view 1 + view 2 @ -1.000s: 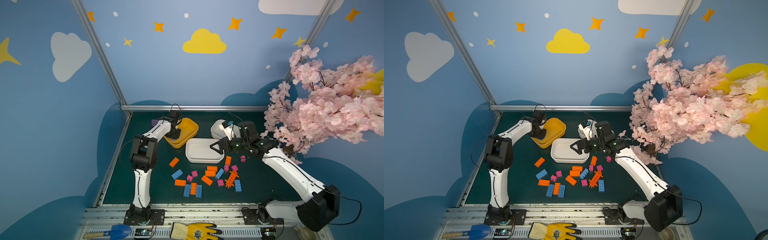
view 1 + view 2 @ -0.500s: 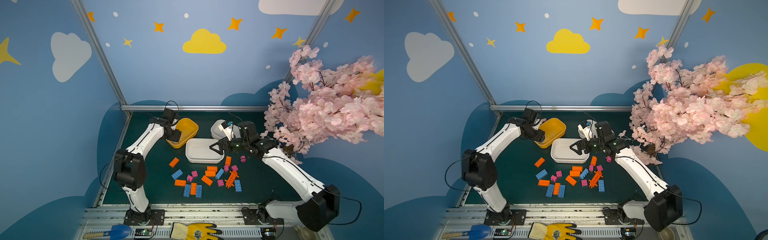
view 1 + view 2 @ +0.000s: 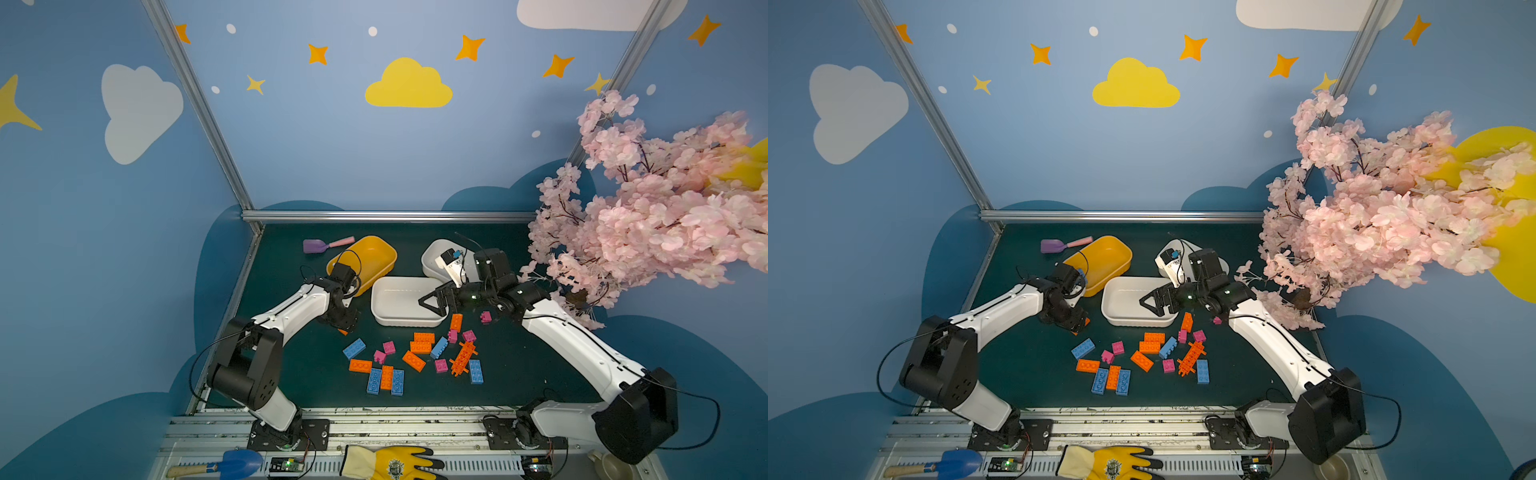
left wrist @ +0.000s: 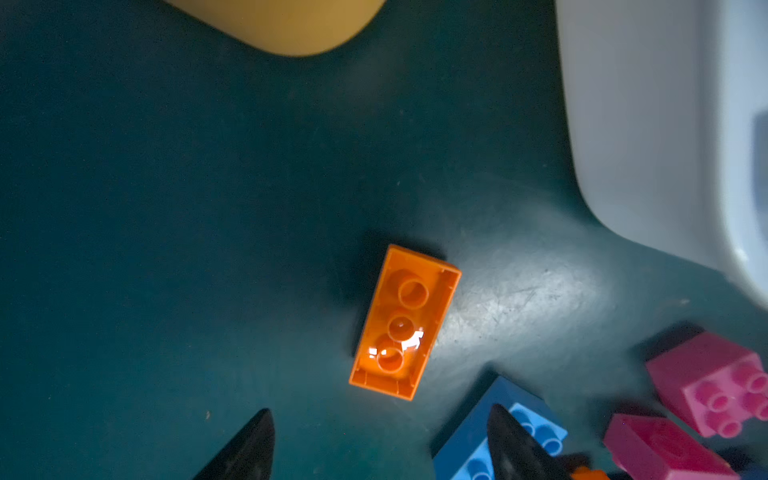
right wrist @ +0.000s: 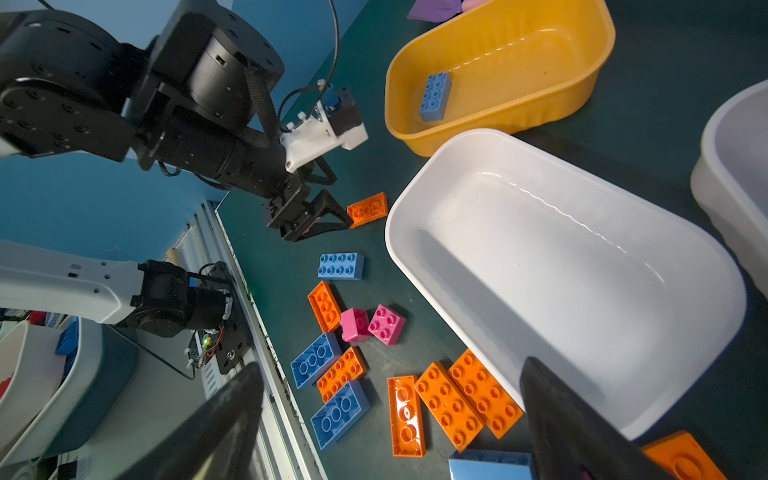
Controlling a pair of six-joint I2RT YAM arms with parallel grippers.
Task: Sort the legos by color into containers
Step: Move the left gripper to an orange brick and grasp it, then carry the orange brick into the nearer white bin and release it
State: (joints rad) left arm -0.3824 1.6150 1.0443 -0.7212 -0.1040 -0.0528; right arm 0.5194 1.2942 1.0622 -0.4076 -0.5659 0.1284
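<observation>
- Down from the yellow tub (image 3: 385,261), the left gripper (image 3: 344,327) has come to the mat (image 3: 299,374), jaws now spread and empty.
- An orange brick (image 4: 405,322) lies hollow side up just past its tips, on bare mat in front of the yellow tub and off the middle white tub's front left corner, touching neither.
- One blue brick (image 5: 435,96) lies inside the yellow tub.
- The right gripper (image 3: 429,301) still hangs over the white tub's near right edge, jaws wide, empty.
- The loose legos (image 3: 420,347) crowd the mat before that tub, and bare mat lies to their left.
</observation>
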